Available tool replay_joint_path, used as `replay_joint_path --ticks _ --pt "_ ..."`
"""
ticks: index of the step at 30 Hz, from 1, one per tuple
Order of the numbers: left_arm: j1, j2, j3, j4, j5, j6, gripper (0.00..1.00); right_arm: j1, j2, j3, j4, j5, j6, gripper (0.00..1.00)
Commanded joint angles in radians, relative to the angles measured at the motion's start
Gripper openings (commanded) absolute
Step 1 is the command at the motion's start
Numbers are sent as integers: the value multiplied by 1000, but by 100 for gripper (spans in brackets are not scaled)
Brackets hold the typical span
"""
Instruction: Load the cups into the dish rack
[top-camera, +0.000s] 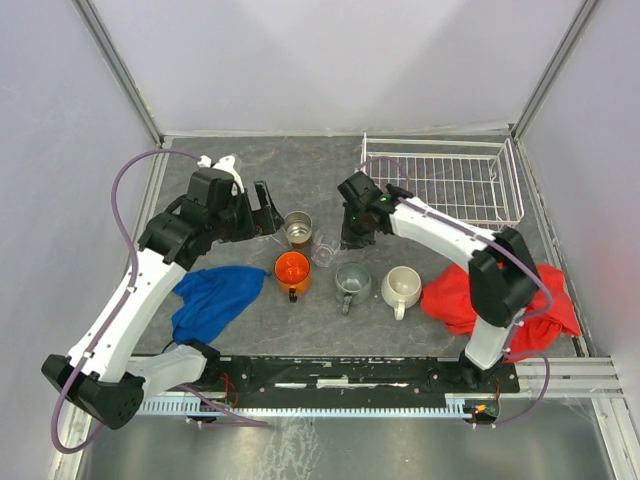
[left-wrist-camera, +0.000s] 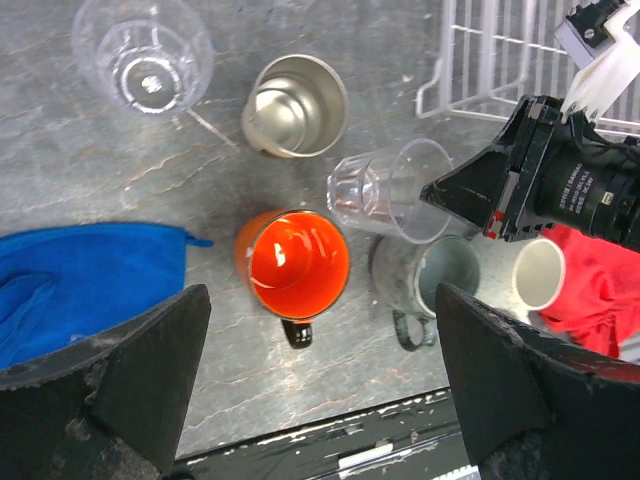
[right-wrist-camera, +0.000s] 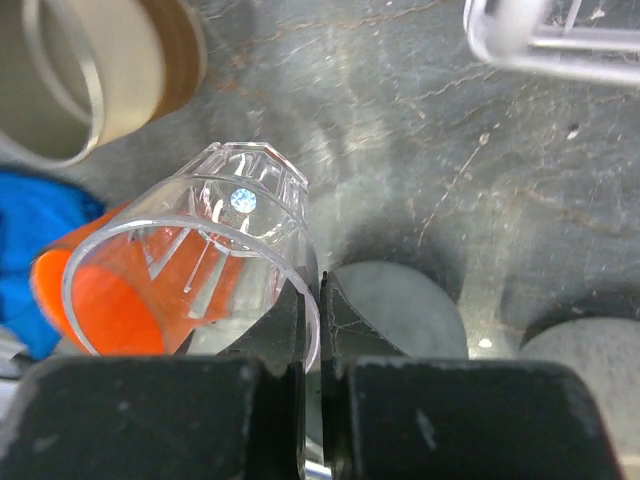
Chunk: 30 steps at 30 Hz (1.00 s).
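My right gripper (top-camera: 352, 238) is shut on the rim of a clear glass tumbler (right-wrist-camera: 200, 250), one finger inside and one outside. The tumbler (left-wrist-camera: 385, 190) hangs tilted above the orange mug (top-camera: 292, 270) and the grey-green mug (top-camera: 352, 282). The tan metallic cup (top-camera: 298, 230) stands behind them and the cream-white mug (top-camera: 402, 285) to the right. A second clear tumbler (left-wrist-camera: 143, 52) stands upright at the far left. My left gripper (left-wrist-camera: 320, 400) is open and empty above the orange mug (left-wrist-camera: 295, 262). The white wire dish rack (top-camera: 445, 180) at the back right holds nothing.
A blue cloth (top-camera: 215, 300) lies at the front left beside the orange mug. A red cloth (top-camera: 500, 300) lies at the front right under my right arm. The black base rail (top-camera: 340, 375) runs along the near edge. Walls close in three sides.
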Motion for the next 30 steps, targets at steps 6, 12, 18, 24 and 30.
replay_joint_path --ticks 6,12,18,24,30 --pt "6 -31 1 277 332 -114 99 -122 -377 -166 279 -277 136 1" --pt "15 -24 -90 492 468 -367 99 -230 -520 -367 655 -515 385 0" --pt "21 -24 -215 740 512 -611 99 -276 -553 -547 1078 -595 697 1" --pt "21 -19 -241 816 467 -672 99 -281 -557 -627 1237 -591 830 1" --pt "21 14 -243 850 445 -678 99 -277 -547 -626 1307 -597 885 1"
